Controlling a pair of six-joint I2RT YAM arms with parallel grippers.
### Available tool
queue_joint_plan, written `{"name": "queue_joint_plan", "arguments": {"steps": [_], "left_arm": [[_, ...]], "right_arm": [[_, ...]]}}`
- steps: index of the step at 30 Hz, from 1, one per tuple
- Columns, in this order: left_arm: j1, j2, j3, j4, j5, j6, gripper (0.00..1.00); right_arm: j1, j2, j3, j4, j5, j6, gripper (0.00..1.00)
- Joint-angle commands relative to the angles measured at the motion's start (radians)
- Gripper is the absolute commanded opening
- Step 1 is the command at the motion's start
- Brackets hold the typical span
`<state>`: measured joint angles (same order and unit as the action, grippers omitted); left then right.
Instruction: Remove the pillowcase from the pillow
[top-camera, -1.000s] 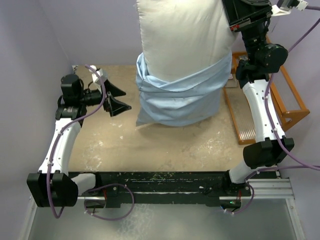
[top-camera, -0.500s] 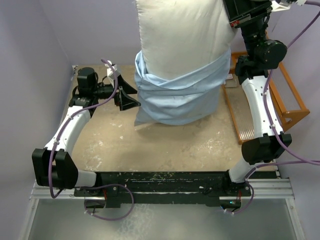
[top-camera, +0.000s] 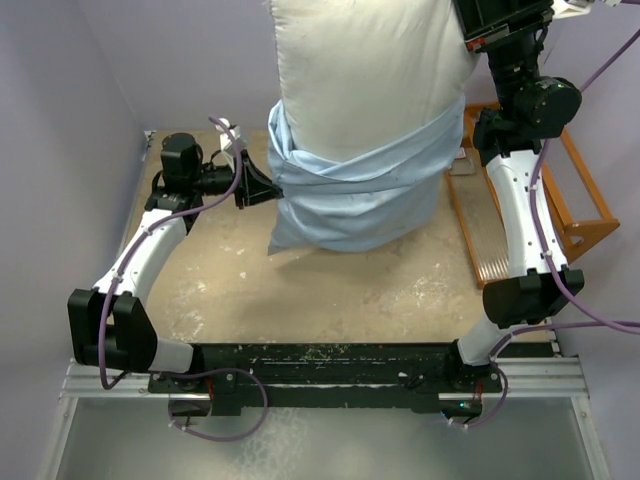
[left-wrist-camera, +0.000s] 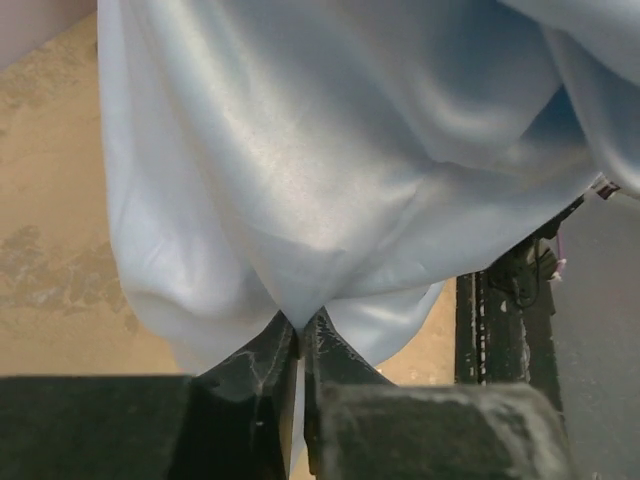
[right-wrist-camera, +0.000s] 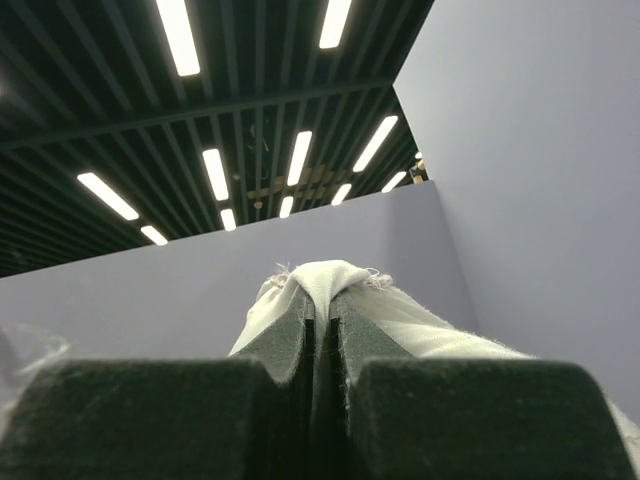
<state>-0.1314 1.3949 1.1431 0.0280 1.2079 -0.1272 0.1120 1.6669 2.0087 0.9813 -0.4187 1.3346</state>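
From above, hoists plump off-white stuffed pillow (top-camera: 365, 80) high with right jaws, leaving wrinkly pale-blue fabric pillowcase (top-camera: 360, 200) bunched round its lower end over beige tabletop (top-camera: 300, 290); at left wrist, clenches left jaws on that cloth, likely for tugging it down; at right wrist, pinches pillow's frayed corner tight.

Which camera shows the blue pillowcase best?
The top external view: it shows the whole pillowcase bunched low around the pillow. The left wrist view shows only a close-up fold pinched in the left hand. The right wrist view shows none of it.
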Motion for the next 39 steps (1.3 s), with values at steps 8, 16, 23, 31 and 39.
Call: {"name": "queue_joint_plan", "arguments": {"steps": [8,16,23,31,39], "left_arm": [[0.012,-0.043,-0.032,-0.233,-0.2,0.223,0.0],[0.035,-0.049,-0.151,-0.365,-0.464,0.385,0.0],[0.028,-0.046,-0.212,-0.42,-0.496,0.423,0.0],[0.075,-0.149,0.023,-0.71,-0.333,0.584,0.61],[0.144,-0.053,0.804,-0.936,-0.221,0.55,0.99]], "right_arm": [[0.005,-0.008,0.158,0.075,0.134,0.042,0.0],[-0.008,0.078,0.411,-0.008,0.174,0.012,0.0],[-0.012,0.055,0.347,0.019,0.252,0.0,0.0],[0.02,-0.002,0.224,-0.038,0.119,-0.147,0.0],[0.156,-0.116,-0.144,-0.083,0.019,-0.429,0.0]]}}
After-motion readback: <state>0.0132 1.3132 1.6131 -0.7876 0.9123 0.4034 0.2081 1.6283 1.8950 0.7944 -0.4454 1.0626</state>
